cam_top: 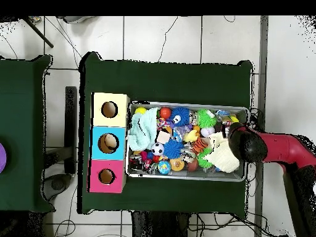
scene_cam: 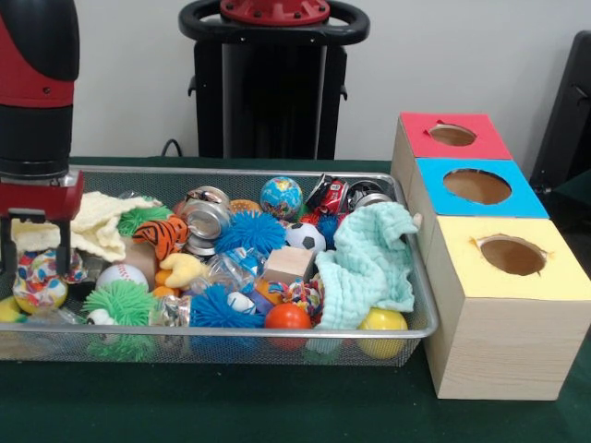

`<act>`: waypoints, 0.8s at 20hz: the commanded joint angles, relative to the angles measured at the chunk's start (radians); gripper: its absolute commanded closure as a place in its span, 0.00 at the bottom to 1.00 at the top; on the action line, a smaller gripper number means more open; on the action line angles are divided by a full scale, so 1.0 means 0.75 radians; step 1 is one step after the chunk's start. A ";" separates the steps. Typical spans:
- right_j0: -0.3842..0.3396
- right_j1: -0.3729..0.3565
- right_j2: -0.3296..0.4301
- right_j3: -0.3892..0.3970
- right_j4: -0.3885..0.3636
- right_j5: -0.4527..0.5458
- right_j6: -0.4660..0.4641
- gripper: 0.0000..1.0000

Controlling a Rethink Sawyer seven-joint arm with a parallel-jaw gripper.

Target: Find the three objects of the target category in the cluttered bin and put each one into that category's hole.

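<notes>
At the left end of the wire mesh bin point(scene_cam: 420, 318) in the front view, the end effector point(scene_cam: 37, 242) hangs low among the toys, its two dark fingers point(scene_cam: 63, 247) apart and straddling a knotted rope ball point(scene_cam: 37, 281) of mixed colours; whether they press on it I cannot tell. A second rope ball point(scene_cam: 297, 295) lies near the bin's front middle, wedged between a small wooden block point(scene_cam: 288, 263) and a mint green cloth point(scene_cam: 369, 263), well away from the end effector. Just outside the bin's right end stand three pale wooden boxes in a row on the green tabletop point(scene_cam: 222, 406), and the yellow-topped one, nearest the camera, carries a round hole point(scene_cam: 512, 255), as do the other two. No writing on any toy can be read. From overhead the red and black arm point(cam_top: 278, 148) covers the end effector and the ball beneath it, though that view shows all three holes, the yellow box's hole point(cam_top: 109, 110) among them.
</notes>
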 commanded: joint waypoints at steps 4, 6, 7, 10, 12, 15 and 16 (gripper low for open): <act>0.012 0.049 -0.027 0.060 -0.071 0.107 -0.253 0.00; 0.025 0.057 -0.037 0.056 -0.083 0.098 -0.238 0.00; 0.030 0.061 -0.041 0.054 -0.087 0.096 -0.232 0.00; 0.038 0.087 -0.051 0.047 -0.099 0.080 -0.216 0.00; 0.041 0.099 -0.056 0.040 -0.103 0.076 -0.213 0.00; 0.052 0.104 -0.070 0.027 -0.109 0.079 -0.210 0.00; 0.051 0.114 -0.072 0.021 -0.110 0.079 -0.215 0.00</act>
